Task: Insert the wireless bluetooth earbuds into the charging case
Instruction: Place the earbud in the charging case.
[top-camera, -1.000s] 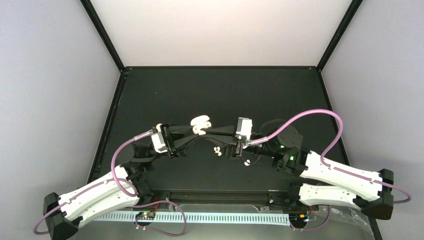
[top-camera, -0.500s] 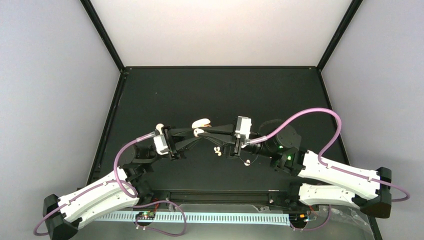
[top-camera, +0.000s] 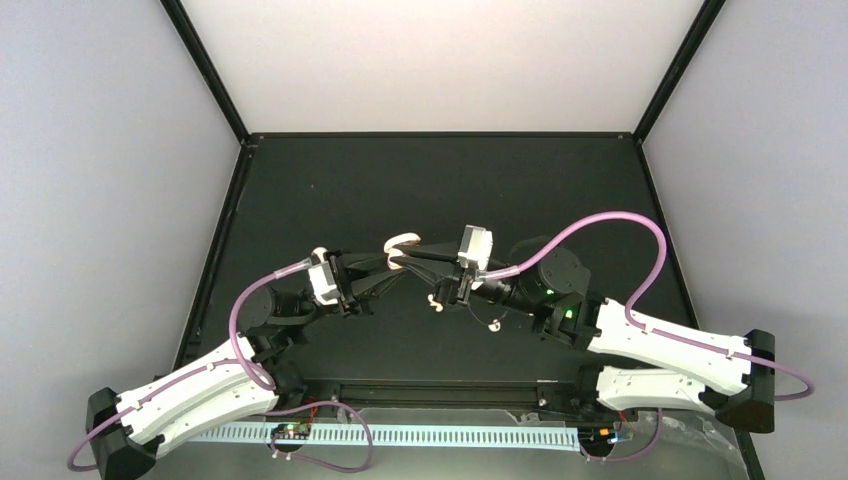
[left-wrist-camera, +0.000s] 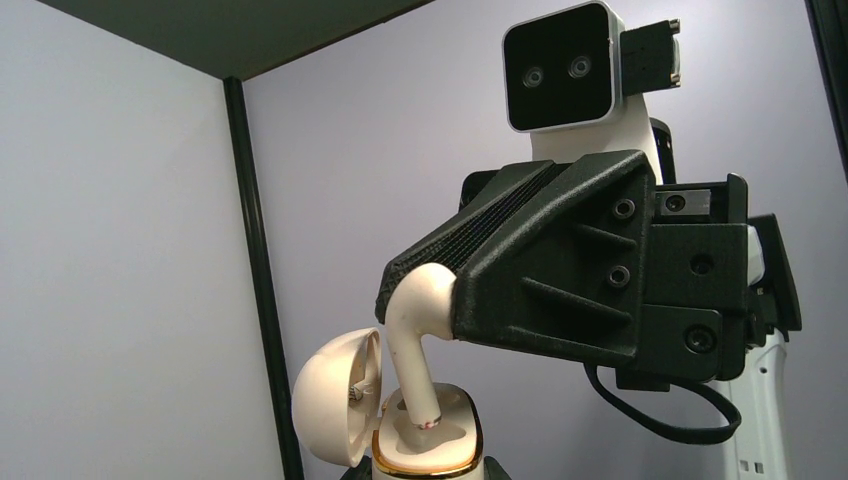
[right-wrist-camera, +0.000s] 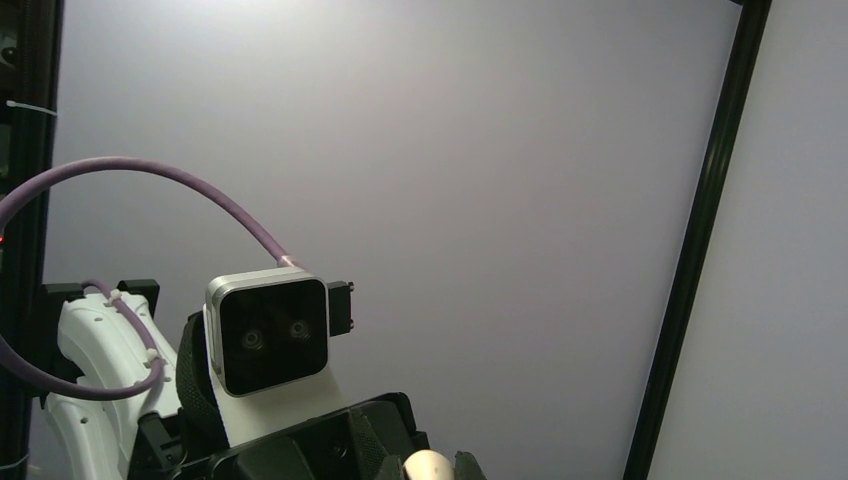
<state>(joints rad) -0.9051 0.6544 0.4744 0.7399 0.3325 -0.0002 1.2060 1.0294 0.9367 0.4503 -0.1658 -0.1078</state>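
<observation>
Nearest the arm bases, we note three loose earbuds on the black desk (top-camera: 330, 190). A pair (top-camera: 434, 301) lies together just base-side of the right end effector. A single earbud (top-camera: 493, 325) lies apart from the pair, beneath the right wrist and further toward that arm's base.

Above these, the two end effectors meet tip to tip over the middle of the desk.

The left end effector (top-camera: 388, 270) is clamped narrow on the charging case (left-wrist-camera: 425, 452) and holds it clear of the desk. The case stands upright at its fingertips, gold-rimmed mouth upward. Its lid (left-wrist-camera: 335, 400) is hinged open and leans away on the side opposite the right end effector.

The right end effector (left-wrist-camera: 455, 290) is closed on the bulb of a stemmed earbud (left-wrist-camera: 412, 350). It reaches in from the opposite side, directly above the case. The stem hangs down from its fingertips at a slight tilt. The stem's tip sits at a socket in the case mouth, while most of the stem remains above the rim. We cannot tell how deep the tip has seated.

From the right wrist view, only the top of the earbud shows at the lower edge, with the left wrist camera (right-wrist-camera: 270, 335) just beyond it.
</observation>
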